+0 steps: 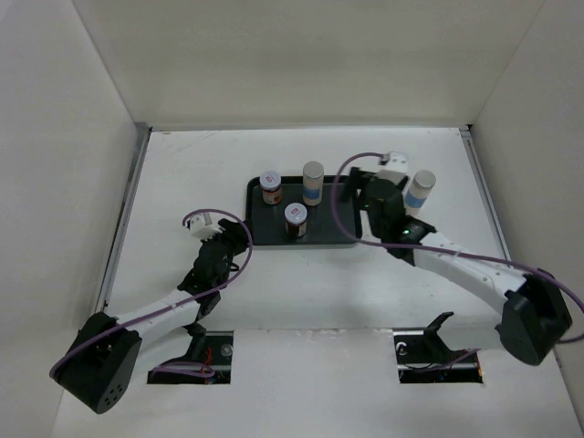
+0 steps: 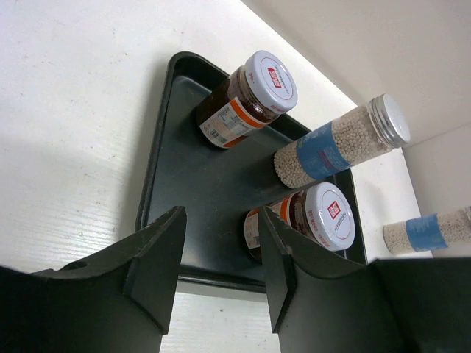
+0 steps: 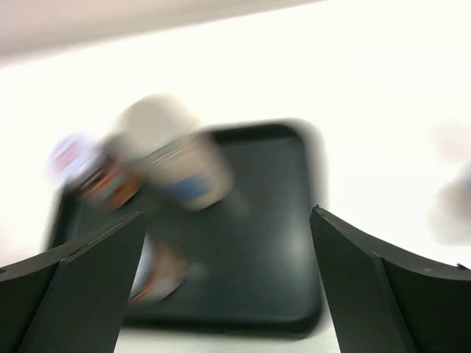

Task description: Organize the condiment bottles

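We're over the white desk (image 1: 274,301), dark tray (image 1: 319,228) at centre carrying three condiment bottles: upper jar (image 1: 270,188), lower jar (image 1: 296,221), pale bottle (image 1: 313,182). The right gripper (image 3: 227,213) hangs spread and empty at the tray's right edge; the left gripper (image 2: 221,220) gapes empty, lower left. The fourth bottle (image 1: 421,192) stands off-tray, right of centre. It's tall and narrow, and we reckon a clipping finger could topple it.

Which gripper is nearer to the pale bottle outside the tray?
Right. The right gripper is beside the pale bottle, at the tray's right edge; the left gripper is off the tray's near-left corner.
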